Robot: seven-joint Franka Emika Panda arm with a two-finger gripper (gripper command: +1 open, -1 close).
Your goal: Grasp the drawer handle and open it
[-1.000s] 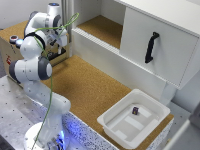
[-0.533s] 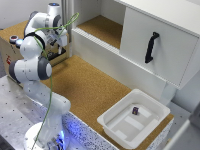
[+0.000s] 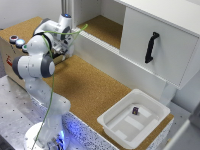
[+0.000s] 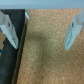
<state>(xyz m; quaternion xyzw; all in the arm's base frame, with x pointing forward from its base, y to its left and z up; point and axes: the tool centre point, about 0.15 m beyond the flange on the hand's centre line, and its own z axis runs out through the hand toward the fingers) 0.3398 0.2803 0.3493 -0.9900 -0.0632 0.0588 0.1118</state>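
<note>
Item 1. White-and-grey jointed robot arm (image 3: 37,65), standing at the counter's edge on the exterior view's left. Its claw (image 3: 64,50) hangs near the far left corner of the brown cork-surfaced counter (image 3: 92,92). In the wrist view the claw (image 4: 38,31) shows two pale fingers (image 4: 10,29) spread well apart, with only bare cork between them; it pinches nothing.

Item 2. Shallow white plastic tub (image 3: 134,122), at the near right corner of the counter. A small dark object (image 3: 135,109) lies inside; what it is cannot be told.

Item 3. Large white flat-fronted drawer unit (image 3: 157,47), along the far right edge of the counter. The front sits flush, so it reads as closed.

Item 4. Slim black curved bar handle (image 3: 151,47), upright on the drawer front, near the panel's centre, well apart from the claw.

Status. Nothing of the task appears done: handle untouched, drawer shut. Remaining, by judgement: carry the claw across the counter to the handle, close on the bar, pull the drawer out.
</note>
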